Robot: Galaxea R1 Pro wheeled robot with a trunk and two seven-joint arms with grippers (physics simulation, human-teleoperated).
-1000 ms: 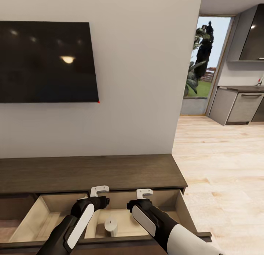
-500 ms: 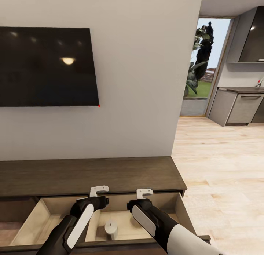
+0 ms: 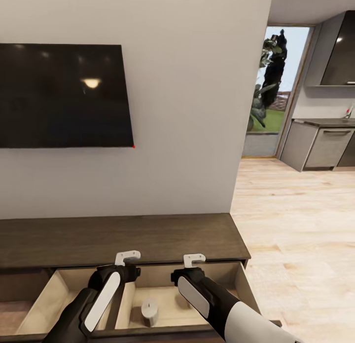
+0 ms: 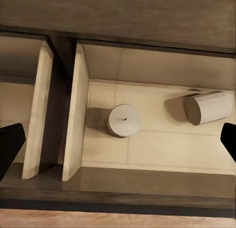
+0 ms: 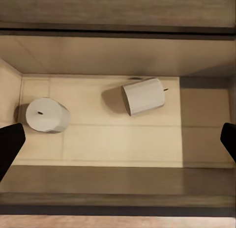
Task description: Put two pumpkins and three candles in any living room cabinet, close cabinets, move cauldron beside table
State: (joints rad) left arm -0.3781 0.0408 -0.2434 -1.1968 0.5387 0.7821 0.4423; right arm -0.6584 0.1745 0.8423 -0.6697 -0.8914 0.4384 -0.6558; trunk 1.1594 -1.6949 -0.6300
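Both sets of jaws spread wide and empty, left gripper (image 3: 127, 257) and right gripper (image 3: 194, 258) hanging side by side above the pulled-out drawer of the cabinet (image 3: 123, 237). Directly beneath and between the right fingertips (image 5: 11, 142), on the pale drawer floor, one candle toppled on its side (image 5: 143, 96) and one upright candle (image 4: 124, 120) beside it, apart, the upright one nearer the left jaws and close to the divider wall (image 4: 74, 115). Farther off past the jaws, the cabinet's dark top, then a wall-mounted television (image 3: 64, 95).
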